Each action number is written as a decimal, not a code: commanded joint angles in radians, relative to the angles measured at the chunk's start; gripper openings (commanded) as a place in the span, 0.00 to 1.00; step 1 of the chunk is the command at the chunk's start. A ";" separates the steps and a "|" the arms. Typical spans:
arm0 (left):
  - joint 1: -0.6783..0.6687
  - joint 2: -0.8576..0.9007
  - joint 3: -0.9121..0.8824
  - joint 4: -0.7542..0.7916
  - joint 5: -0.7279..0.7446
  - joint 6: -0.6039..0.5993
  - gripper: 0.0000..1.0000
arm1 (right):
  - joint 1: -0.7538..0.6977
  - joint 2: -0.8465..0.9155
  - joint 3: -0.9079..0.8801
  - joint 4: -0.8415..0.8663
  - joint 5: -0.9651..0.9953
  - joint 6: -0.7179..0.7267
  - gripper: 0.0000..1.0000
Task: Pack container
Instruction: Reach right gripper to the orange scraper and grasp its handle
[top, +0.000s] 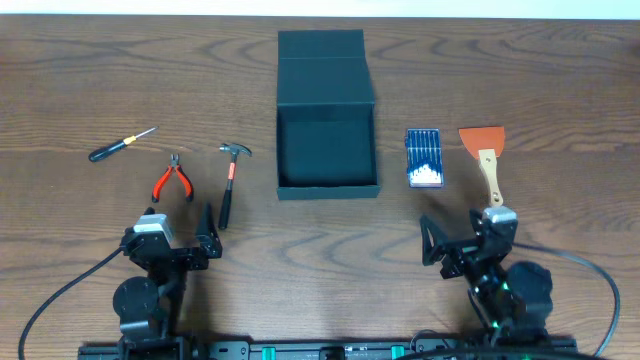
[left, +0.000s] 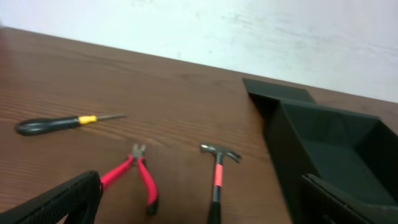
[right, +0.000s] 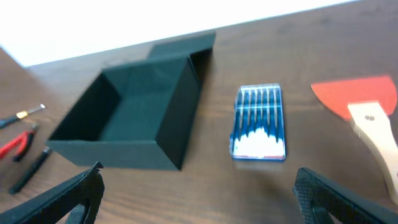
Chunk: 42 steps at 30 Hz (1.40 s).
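A dark brown counter (top: 80, 70) with wood grain running left to right fills nearly the whole overhead view. Along its far edge stands a plain whitish wall (left: 205, 28), slightly mottled in the left wrist view and brighter in the right wrist view. The light is soft and even, with faint shadows and a dull sheen on the wood.

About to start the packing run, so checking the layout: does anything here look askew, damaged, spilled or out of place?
Nothing stands out. The container sits open and empty, lid flap folded back. The screwdriver, pliers and hammer lie apart on its left, the blue case and scraper on its right, all flat and seemingly intact.
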<state>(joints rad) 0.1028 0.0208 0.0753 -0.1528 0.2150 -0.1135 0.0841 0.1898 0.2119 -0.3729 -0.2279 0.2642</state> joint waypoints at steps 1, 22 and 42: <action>-0.002 0.024 0.004 -0.025 0.081 -0.076 0.98 | -0.011 0.158 0.098 0.007 0.034 -0.002 0.99; -0.001 0.993 0.877 -0.339 0.117 0.087 0.98 | -0.232 1.410 1.417 -0.319 -0.148 -0.190 0.99; -0.001 1.419 1.086 -0.393 -0.051 0.162 0.98 | -0.261 1.761 1.416 -0.729 0.288 -0.385 0.84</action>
<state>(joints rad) 0.1028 1.4326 1.1416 -0.5369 0.1963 0.0315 -0.1570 1.9129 1.6176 -1.0794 0.0353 -0.0746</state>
